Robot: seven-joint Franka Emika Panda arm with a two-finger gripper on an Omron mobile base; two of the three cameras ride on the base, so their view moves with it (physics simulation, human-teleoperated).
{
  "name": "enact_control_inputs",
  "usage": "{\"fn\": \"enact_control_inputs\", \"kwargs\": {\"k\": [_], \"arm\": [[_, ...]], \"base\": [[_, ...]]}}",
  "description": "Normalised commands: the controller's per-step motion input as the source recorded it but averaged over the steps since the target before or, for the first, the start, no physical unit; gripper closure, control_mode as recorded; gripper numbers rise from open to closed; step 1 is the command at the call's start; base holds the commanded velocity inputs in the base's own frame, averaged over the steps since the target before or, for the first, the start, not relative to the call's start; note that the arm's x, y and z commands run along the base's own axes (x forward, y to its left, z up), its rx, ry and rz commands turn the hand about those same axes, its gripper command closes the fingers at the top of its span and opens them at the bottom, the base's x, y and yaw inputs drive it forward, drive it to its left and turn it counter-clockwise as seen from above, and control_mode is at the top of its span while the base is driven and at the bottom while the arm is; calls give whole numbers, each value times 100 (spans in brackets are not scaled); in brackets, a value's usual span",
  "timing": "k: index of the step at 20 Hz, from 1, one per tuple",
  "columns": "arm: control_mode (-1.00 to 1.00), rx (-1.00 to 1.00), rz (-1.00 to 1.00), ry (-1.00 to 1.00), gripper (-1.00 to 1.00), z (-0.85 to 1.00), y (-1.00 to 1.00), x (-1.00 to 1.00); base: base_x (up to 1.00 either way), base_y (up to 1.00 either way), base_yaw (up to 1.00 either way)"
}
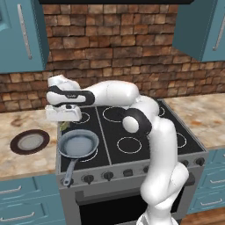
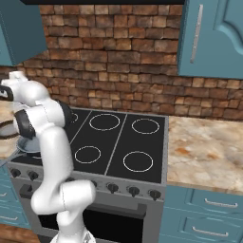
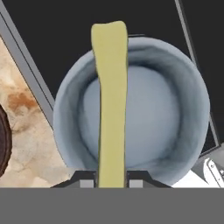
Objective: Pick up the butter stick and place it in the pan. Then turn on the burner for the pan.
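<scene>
The pincer (image 3: 112,179) is clamped on the butter stick (image 3: 110,100), which juts straight out ahead of it, with the pan (image 3: 183,92) directly below on the stove.

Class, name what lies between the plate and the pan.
In the left base view, bare marble counter and the stove's edge separate the plate from the pan.

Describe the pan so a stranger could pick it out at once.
Find the black stove set in the marble counter under the brick wall. The pan sits on the stove's front left corner, below the gripper holding the butter stick. It is round, grey-blue, shallow, with a slim handle toward the knobs, unlike the flat brown plate on the counter beside it.
</scene>
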Motion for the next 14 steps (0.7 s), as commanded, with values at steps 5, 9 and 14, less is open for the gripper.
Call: {"fn": "enact_control_inputs", "kwargs": {"k": [5,9,14], "arm": [[-100,2,0,-1,100,-5,-45,-31],[-100,0,0,0,100,-17,-21,-8],[-100,0,0,0,100,-21,-8,-1]], "base": [[0,0,0],[0,0,0],[0,0,0]]}}
